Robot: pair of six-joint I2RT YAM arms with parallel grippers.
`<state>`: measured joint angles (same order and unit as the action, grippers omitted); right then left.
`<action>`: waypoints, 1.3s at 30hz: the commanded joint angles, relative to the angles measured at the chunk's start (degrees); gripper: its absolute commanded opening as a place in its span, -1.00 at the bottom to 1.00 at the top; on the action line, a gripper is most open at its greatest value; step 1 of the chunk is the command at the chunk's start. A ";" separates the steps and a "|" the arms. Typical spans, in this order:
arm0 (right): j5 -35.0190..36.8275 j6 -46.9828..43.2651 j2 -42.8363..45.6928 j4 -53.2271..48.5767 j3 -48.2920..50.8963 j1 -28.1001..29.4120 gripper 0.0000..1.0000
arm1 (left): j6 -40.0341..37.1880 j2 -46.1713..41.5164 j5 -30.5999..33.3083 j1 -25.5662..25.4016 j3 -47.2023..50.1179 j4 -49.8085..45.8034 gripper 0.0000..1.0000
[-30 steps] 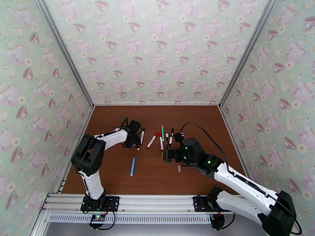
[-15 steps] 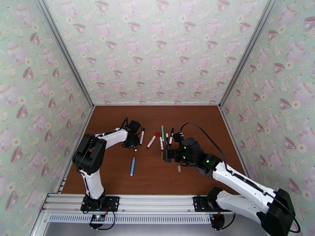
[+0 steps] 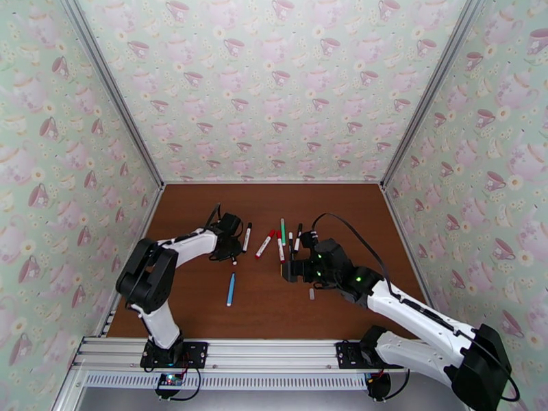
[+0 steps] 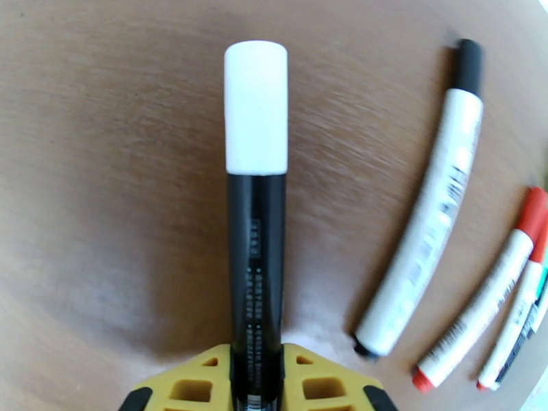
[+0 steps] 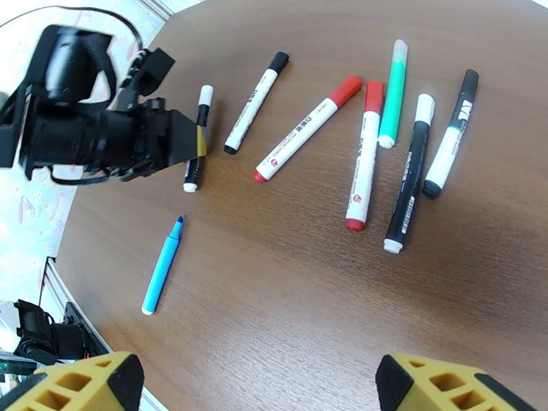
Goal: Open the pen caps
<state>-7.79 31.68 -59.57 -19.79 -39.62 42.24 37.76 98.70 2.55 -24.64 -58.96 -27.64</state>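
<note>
The grab-the-barrel step looks done for this pen. The left gripper (image 4: 257,381) has its yellow fingers (image 4: 185,388) pinched tight on the barrel of the black marker (image 4: 255,268), and the white cap (image 4: 255,107) sticks out free in front of them. That marker sits just beyond the blue marker (image 5: 162,265), on the side away from the arm bases. Whether it rests on the table (image 4: 103,200) or hangs a hair above it, the views don't settle.

The black marker lies about flat with its long axis running near-to-far, roughly parallel to the white marker with a black cap (image 4: 428,214) right next to it. The white cap is the end pointing away from the blue marker, and the tail end points toward it.

The right gripper (image 5: 264,381) hovers off to the right of the blue marker, fingers spread wide with nothing between them.

The likely next move is for the left gripper to lift the marker and carry it across to the right gripper, which can then set its fingers on either side of the white cap, close on the cap only — not the barrel — and pull straight along the marker's axis while the left one holds. A sideways tug would probably just twist the marker in the left gripper's pinch.
</note>
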 commanded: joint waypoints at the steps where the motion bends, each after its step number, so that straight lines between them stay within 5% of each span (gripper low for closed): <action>1: 3.44 4.32 0.58 -1.24 -1.95 -0.28 0.86 | -4.20 -5.90 -4.52 -1.23 3.00 5.10 -0.63; 7: 2.79 9.96 1.11 -0.63 -2.13 -0.34 0.73 | -11.24 -13.35 -12.19 -5.86 8.77 10.89 -0.63; 19: -4.55 13.10 0.36 -1.04 -5.38 -4.92 0.37 | -14.74 -15.62 -15.65 -21.73 10.59 15.53 -0.66; 39: -13.66 14.17 -4.35 1.98 -6.88 -9.01 0.09 | -13.43 -20.27 -22.75 -27.17 11.17 18.87 -0.69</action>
<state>-19.77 44.91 -63.46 -19.42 -44.64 33.67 24.43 80.38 -17.72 -51.31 -48.69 -9.56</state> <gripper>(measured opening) 0.551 0.156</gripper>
